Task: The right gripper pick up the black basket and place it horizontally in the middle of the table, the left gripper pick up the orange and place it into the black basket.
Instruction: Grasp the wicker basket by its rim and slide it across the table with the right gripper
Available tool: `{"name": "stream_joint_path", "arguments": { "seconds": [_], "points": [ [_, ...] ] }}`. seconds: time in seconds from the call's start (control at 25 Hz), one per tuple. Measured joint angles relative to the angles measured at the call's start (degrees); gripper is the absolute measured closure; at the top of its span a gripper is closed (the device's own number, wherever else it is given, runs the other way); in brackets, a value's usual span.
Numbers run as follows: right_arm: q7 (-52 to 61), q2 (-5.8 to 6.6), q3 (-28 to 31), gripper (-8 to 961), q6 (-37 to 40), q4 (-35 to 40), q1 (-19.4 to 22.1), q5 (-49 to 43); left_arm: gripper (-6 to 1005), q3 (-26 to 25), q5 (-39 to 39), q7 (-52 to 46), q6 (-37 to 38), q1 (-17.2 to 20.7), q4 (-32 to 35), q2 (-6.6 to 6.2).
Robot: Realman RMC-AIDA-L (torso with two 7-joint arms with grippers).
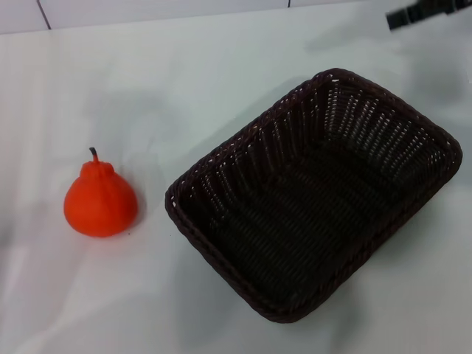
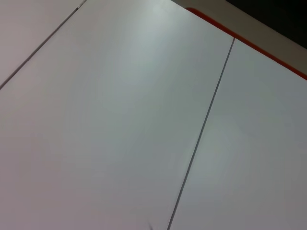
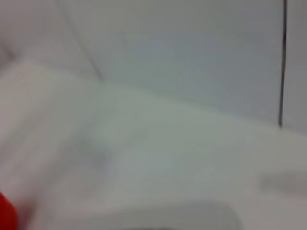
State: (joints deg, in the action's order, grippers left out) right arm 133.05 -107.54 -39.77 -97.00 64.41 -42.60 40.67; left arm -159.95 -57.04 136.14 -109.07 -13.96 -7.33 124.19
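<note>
**Basket lying askew, orange waiting outside**

The black basket (image 1: 313, 195) is sitting diagonally on the table (image 1: 221, 66), empty; the orange (image 1: 99, 201) is standing well apart leftward. Far back, the right gripper (image 1: 430, 12) is hovering, jaws unreadable. A rim grab risks tipping the basket.

Only a blurred dark sliver of the right pincer (image 1: 428, 13) shows at the head view's top edge, cut off there (whether its fingers are apart cannot be told). The left pincer appears in no view. In the right wrist view everything is smeared: a red-orange patch, likely the orange (image 3: 5, 212), is clipped by the corner, and a grey shape along the nearest edge is too blurred to identify.
</note>
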Motion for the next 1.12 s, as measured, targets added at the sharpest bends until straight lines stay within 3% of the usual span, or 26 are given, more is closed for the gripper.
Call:
{"name": "stream_joint_path", "arguments": {
  "seconds": [0.28,0.8,0.88,1.12],
  "points": [
    [0.17,-1.36,-2.49,86,-3.65,-1.49,-2.24,-9.00,86,0.00,0.00,0.00,0.00,-0.31,0.04,0.00],
    [-1.58,-2.27,-11.81,87,4.77,-14.96,-2.80,-10.50,85,-0.01,0.00,0.00,0.26,-1.56,-0.06,-0.12],
    [-2.10,-2.33,-11.87,193,4.89,-15.47,-2.87,-10.52,85,-0.01,0.00,0.01,0.38,-1.61,-0.06,-0.17],
    [-2.18,-2.10,-11.45,386,4.68,-15.75,-2.76,-10.57,87,0.00,0.00,0.00,0.45,-1.72,-0.05,-0.18]
  ]
}}
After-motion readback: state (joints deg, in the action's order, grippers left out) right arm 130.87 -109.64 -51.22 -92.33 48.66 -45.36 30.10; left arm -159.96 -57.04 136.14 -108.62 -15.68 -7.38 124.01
